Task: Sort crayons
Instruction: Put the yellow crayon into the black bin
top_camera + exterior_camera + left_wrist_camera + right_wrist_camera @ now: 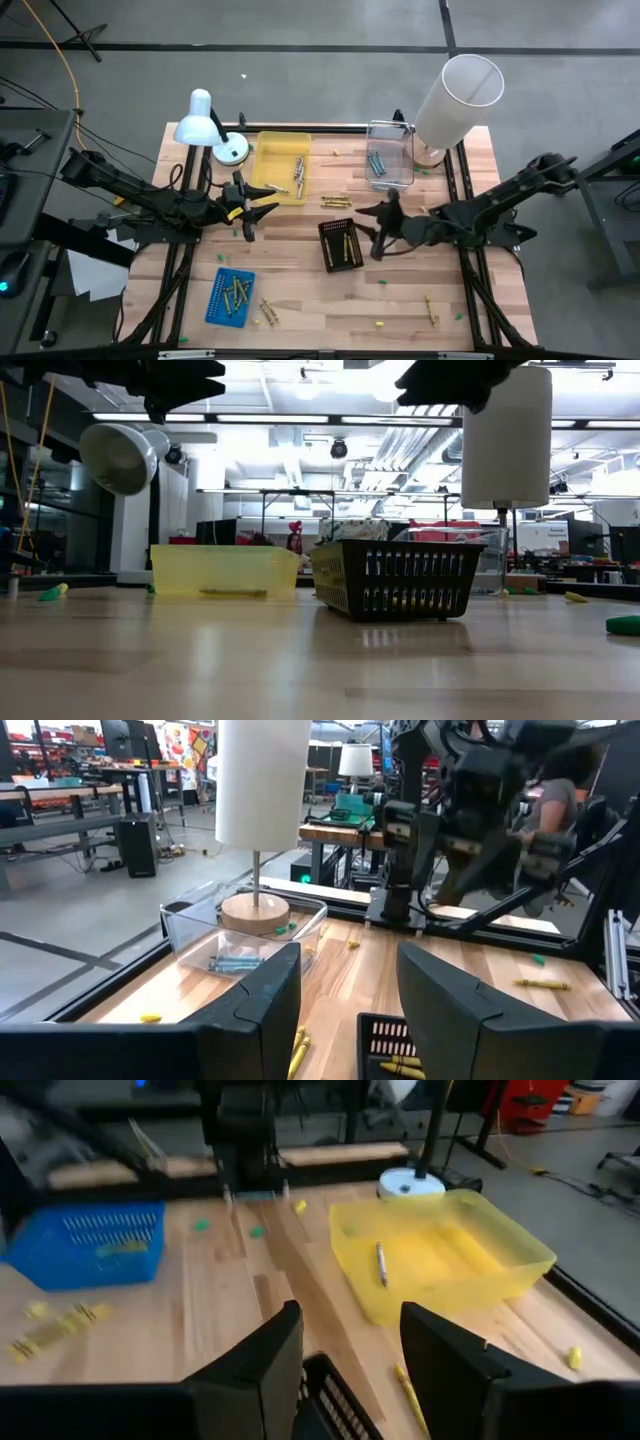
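Already, many crayons [341,246] are seen sorted into containers: yellow ones in the black basket [341,262] at the table's middle, a few in the yellow tray [281,167] up and to the left of that basket, bluish-grey ones in the clear box [389,156] up and to its right, and yellow ones in the blue basket [230,297] down and to its left. Loose crayons are left on the wood: a small bunch just above the black basket, some beside the blue basket, and one down to the right. The task is judged to be partly done. The right gripper [381,232] is held just right of the black basket, jaws parted and empty. The left gripper [258,204] is held left of it, jaws likewise parted, nothing grasped.
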You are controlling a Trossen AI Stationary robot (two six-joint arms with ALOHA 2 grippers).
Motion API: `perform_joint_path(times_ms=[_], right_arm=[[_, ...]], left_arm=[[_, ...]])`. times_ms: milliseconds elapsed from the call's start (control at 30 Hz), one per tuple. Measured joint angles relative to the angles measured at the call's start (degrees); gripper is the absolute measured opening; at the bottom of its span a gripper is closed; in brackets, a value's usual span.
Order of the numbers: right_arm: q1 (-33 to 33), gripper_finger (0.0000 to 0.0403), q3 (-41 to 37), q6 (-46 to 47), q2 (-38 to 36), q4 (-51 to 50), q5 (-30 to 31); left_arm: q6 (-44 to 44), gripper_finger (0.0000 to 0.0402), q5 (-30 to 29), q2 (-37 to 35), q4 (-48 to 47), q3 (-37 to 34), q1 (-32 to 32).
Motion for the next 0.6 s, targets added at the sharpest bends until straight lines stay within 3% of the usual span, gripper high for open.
perform_joint_path(times_ms=[467,600], right_arm=[[4.15,0.0163,-1.35,0.76,-7.3,-2.93,-1.39],[5.57,0.0163,-1.35,19.51,-7.37,-12.36,-2.27]], left_arm=[[-0.07,0.0154,-0.01,1.36,-1.44,0.0,0.0],[-0.07,0.0154,0.0,2.96,-1.37,0.0,0.0]])
